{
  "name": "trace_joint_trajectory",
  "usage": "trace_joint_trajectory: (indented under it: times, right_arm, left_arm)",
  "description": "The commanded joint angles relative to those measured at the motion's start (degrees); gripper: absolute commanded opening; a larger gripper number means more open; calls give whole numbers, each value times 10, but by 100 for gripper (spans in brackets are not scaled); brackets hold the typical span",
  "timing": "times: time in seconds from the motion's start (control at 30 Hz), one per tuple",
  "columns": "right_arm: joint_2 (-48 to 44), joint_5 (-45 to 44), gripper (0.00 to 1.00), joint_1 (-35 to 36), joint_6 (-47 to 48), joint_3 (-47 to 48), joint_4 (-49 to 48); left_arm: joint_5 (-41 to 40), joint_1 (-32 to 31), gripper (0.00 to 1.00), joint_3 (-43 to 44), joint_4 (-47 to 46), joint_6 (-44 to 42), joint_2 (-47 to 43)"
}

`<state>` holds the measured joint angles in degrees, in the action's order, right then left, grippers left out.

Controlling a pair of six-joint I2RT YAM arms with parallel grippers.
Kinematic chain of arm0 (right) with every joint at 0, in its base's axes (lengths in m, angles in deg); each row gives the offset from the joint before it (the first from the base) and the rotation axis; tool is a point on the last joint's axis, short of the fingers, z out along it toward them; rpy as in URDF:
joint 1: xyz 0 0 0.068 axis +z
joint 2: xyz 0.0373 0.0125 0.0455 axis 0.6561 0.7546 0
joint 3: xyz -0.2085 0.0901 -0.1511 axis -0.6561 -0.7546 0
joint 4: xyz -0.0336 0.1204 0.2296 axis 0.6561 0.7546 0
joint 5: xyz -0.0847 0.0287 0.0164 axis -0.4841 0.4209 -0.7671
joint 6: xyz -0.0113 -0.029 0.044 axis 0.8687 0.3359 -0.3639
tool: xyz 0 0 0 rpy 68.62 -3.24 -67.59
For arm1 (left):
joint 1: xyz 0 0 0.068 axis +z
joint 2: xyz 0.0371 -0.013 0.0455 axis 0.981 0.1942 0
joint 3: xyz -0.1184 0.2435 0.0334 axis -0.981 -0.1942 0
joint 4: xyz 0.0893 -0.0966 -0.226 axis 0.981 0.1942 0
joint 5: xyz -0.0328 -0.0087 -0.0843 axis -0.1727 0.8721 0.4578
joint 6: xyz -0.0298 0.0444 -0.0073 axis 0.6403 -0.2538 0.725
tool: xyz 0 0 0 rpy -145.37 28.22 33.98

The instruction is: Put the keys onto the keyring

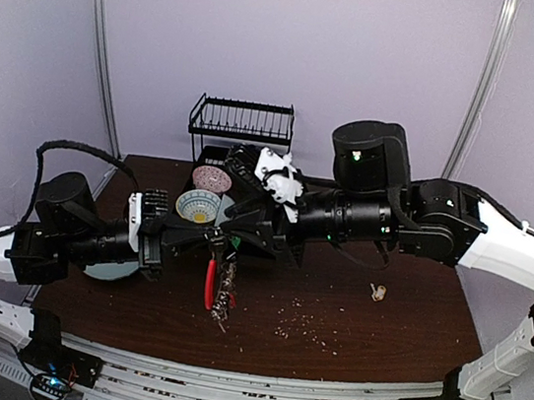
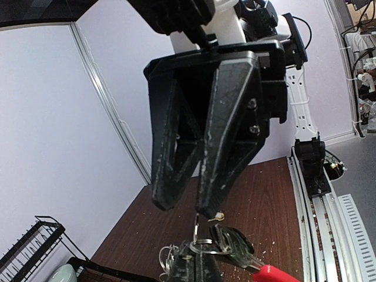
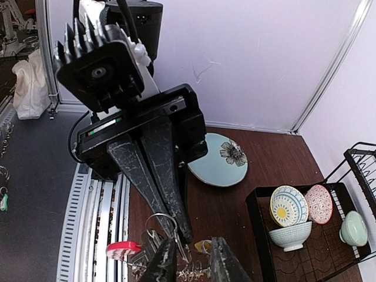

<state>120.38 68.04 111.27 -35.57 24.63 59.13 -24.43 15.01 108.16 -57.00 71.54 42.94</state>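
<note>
Looking down on the dark worktop, you are seeing the left arm reaching in from the left and the right arm from the right rear. They are meeting almost tip to tip above the middle of the worktop.

The left tool is clamping fully shut on the keyring and holding it off the worktop. The red strap and the bunch of tagged keys are hanging below it.

The right tool is standing with its jaws partly apart. A small key with a yellowish head is sitting between its fingertips. You are not getting a clear enough look to say whether that key is pinched or only resting there.

The coming move is turning on one relation. In the left wrist view the right tool's tips are pointing straight down at the keyring, very near it. A thin silvery sliver, probably the key's blade, is running down from those tips toward the coil, so its long axis seems to be following the right tool's fingers.

The right tool is the one nearer the key, so it is likely doing the threading while the left tool is only presenting the keyring. Whether blade and coil are touching, you cannot tell.
</note>
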Motion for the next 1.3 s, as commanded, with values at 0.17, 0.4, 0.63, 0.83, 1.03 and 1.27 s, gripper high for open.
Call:
trace_joint_trajectory:
  times: [0.17, 0.4, 0.63, 0.83, 1.03, 1.27]
  right_arm:
    - [6, -11, 15, -3, 18, 9, 24]
    - [17, -11, 18, -3, 24, 14, 34]
    - [21, -7, 8, -2, 26, 22, 35]
    - [9, 21, 0, -3, 24, 16, 18]
    - [-5, 33, 11, -2, -9, 14, -10]
    - [7, 40, 11, -2, -13, 23, 5]
  left_arm:
    - [8, 2, 0, 24, -52, 6, -3]
    - [15, 2, 0, 23, -51, 2, -1]
    - [16, 2, 0, 25, -45, 0, 3]
    - [4, 2, 0, 26, -39, 4, 9]
    - [-6, 2, 0, 28, -30, 11, 17]
    - [-2, 2, 0, 27, -36, 13, 9]
